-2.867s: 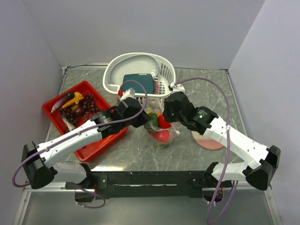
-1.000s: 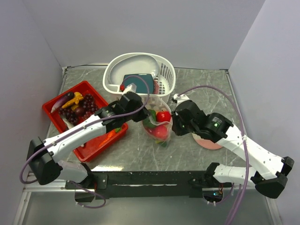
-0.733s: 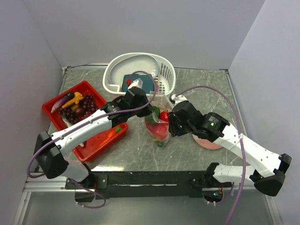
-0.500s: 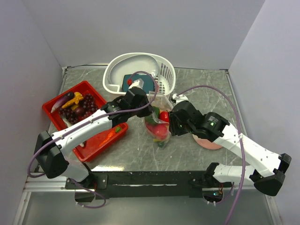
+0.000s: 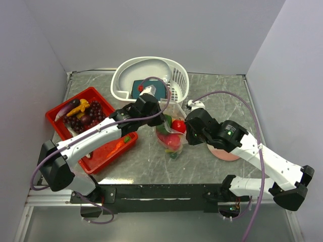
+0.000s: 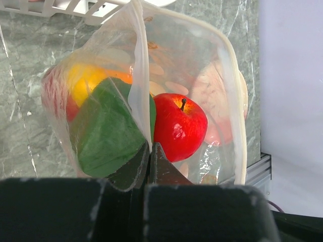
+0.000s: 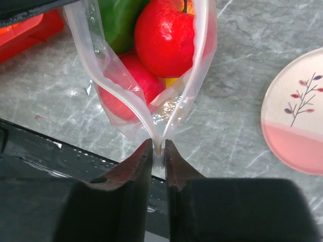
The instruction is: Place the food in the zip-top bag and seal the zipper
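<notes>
Grey marble table [image 5: 217, 91] stands between plain lilac walls [image 5: 151, 30]. Both arms bend inward to the zip-top bag [image 5: 170, 137] at mid-table (food [image 6: 179, 126] inside). The left gripper [image 6: 149, 151] is clamped on its left rim, the right gripper [image 7: 158, 147] on its right rim.

A: Where's the top camera?
B: High above the near edge, looking down over the whole desk [image 5: 217, 91].
A: And the wrist ones?
B: Very close, one looking out along the left hand [image 6: 150, 154], one along the right hand [image 7: 158, 148]. All three views share the zip-top bag [image 5: 170, 138].
</notes>
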Robot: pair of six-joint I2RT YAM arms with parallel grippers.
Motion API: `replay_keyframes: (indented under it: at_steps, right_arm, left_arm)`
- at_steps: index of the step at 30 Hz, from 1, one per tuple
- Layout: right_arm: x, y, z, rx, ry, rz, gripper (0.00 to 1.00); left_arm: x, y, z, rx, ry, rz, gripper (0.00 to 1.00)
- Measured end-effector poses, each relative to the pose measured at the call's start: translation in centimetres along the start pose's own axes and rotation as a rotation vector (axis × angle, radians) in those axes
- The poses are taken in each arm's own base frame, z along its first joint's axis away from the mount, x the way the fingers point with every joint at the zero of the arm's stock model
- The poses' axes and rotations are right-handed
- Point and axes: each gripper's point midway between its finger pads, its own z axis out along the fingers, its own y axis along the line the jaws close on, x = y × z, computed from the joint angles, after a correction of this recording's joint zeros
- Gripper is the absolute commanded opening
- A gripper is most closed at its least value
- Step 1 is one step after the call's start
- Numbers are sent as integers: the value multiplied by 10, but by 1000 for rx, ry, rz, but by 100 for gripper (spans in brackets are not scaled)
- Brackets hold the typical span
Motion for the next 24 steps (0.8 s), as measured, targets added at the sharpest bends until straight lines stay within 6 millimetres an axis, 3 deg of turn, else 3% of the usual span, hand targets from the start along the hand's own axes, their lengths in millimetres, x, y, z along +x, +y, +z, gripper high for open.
replay_keyframes:
  at_steps: [1, 5, 7, 17, 20, 24]
  right_arm:
    - [0, -1, 0, 3, 0, 2, 15]
    - [1, -1, 0, 7, 3, 2, 10]
    - [1, -2, 0, 8, 5, 2, 8]
    - [3, 2, 5, 4, 28, 4, 1]
    - [4, 4, 6, -2, 38, 16, 0]
    - [2, 3, 8, -1, 48, 49, 0]
  left_arm:
    - [0, 0, 0, 0, 1, 3, 4]
    - [-2, -2, 1, 12, -7, 28, 35]
    - [-5, -6, 0, 35, -23, 40, 42]
    - [-28, -23, -33, 138, -125, 99, 55]
    - [-28, -19, -41, 143, -144, 114, 62]
    - [-19, -11, -57, 149, -167, 142, 62]
